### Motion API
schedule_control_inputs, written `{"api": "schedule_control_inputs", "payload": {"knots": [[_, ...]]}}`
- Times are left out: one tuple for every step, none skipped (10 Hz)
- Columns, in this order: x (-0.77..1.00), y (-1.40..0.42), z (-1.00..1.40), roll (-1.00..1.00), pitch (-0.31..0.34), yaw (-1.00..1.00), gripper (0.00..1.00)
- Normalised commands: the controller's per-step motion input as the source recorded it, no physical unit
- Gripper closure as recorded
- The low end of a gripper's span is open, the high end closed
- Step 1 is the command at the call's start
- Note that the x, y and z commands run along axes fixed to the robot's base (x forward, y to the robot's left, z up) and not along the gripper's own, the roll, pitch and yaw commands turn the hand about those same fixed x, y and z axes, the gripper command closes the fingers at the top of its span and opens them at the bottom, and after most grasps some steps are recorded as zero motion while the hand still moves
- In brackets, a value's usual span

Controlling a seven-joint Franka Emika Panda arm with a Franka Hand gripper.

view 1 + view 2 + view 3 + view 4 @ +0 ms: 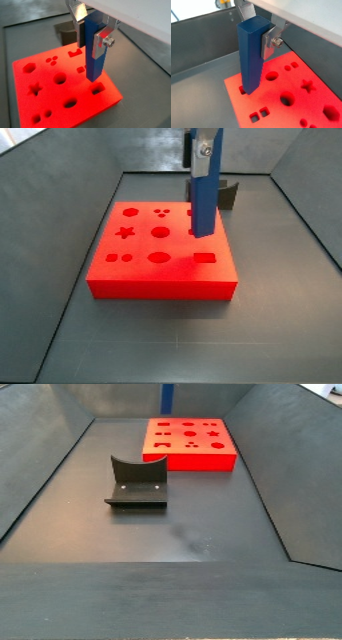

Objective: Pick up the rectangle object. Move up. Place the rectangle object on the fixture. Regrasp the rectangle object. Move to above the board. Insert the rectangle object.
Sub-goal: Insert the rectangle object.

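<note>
One piece in play: a plain blue elongated rectangular block point(95, 50), hanging upright above the board, its lower end clear of the surface in both wrist views.
Tool: the two-finger silver tool point(90, 31) is clamped on the block's upper part, high over the board.
Board: a flat bright red-orange square slab with shaped cutouts point(147, 253), lying on the floor.
Fixture: the dark grey notched stand point(138, 481), bare, well apart from the board.
Step in hand: I'd say positioning above the board.
Next move: likely lining the block up with the rectangular cutout point(205, 257), then lowering straight.
</note>
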Motion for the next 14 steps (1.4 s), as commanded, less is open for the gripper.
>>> {"api": "schedule_control_inputs", "payload": {"knots": [[0.46,0.09,0.33,0.0,0.243,-0.35,1.0],[0.51,0.01,0.24,0.01,0.281,-0.25,1.0],[0.35,-0.07,0.0,0.05,0.191,-0.05,1.0],[0.2,-0.43,-0.33,0.2,0.113,0.0,1.0],[0.17,-0.65,-0.6,0.29,0.154,0.0,1.0],[0.27,-0.39,-0.37,0.2,0.257,-0.26,1.0],[0.28,-0.04,0.0,0.06,0.236,-0.43,1.0],[0.06,0.0,0.01,0.01,0.089,0.0,1.0],[0.0,0.01,0.0,0.02,0.096,-0.02,1.0],[0.0,0.0,0.0,0.14,0.221,-0.17,1.0],[0.0,0.0,-0.01,0.19,0.273,-0.22,1.0],[0.18,0.0,0.09,0.01,0.116,-0.08,1.0],[0.0,0.0,0.0,0.0,0.004,-0.01,1.0],[0.0,0.0,-0.11,0.03,0.001,0.0,1.0]]}}
